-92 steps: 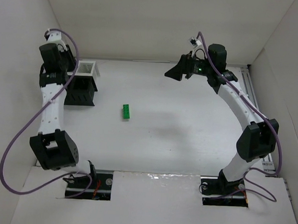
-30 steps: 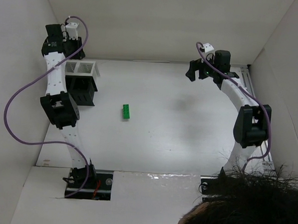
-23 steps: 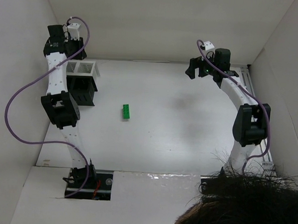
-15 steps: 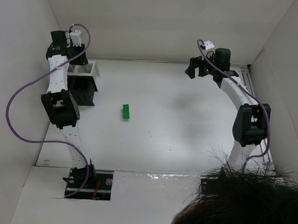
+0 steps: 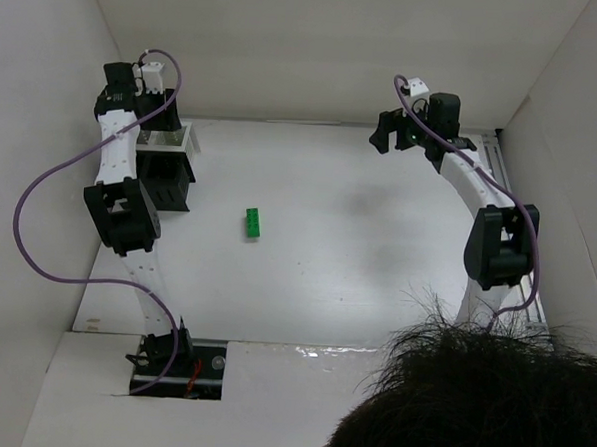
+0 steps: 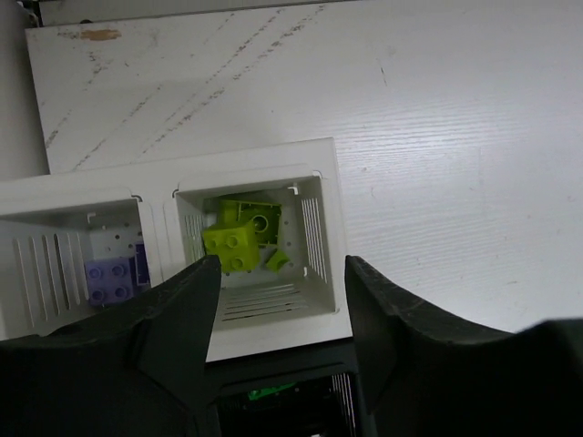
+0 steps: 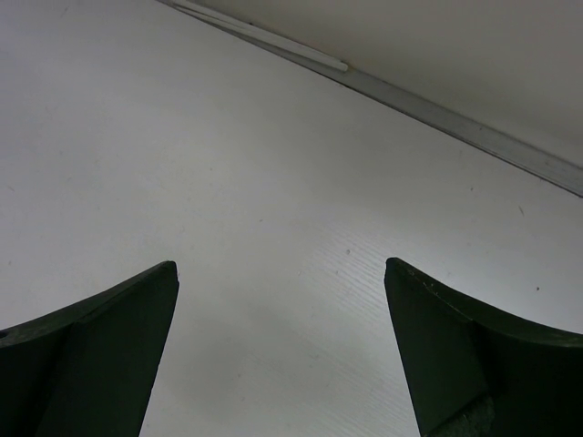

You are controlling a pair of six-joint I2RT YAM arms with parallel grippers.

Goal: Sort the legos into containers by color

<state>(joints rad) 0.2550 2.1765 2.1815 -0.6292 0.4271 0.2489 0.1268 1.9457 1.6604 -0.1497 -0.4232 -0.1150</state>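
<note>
My left gripper [image 6: 282, 264] hangs open above the containers [image 6: 330, 238], with nothing between its fingers. Under it, a white compartment holds yellow-green legos [image 6: 239, 242]. The compartment to its left holds a lilac lego [image 6: 111, 279]. A bit of green lego [image 6: 270, 391] shows in the black compartment nearer me. In the top view the left gripper [image 5: 145, 103] sits over the rack [image 5: 175, 143] at the far left. One green lego [image 5: 251, 223] lies alone on the table's middle. My right gripper [image 5: 383, 140] is open at the far right, over bare table [image 7: 281, 269].
A person's dark hair [image 5: 479, 403] fills the bottom right of the top view, covering the right arm's base. White walls close in the table on the left, back and right. A metal rail [image 7: 437, 123] runs along the wall ahead of the right gripper.
The left wrist has shifted a little right and down over the rack. The person's head has come further into view. The green lego on the table has not moved, but the right arm has.
</note>
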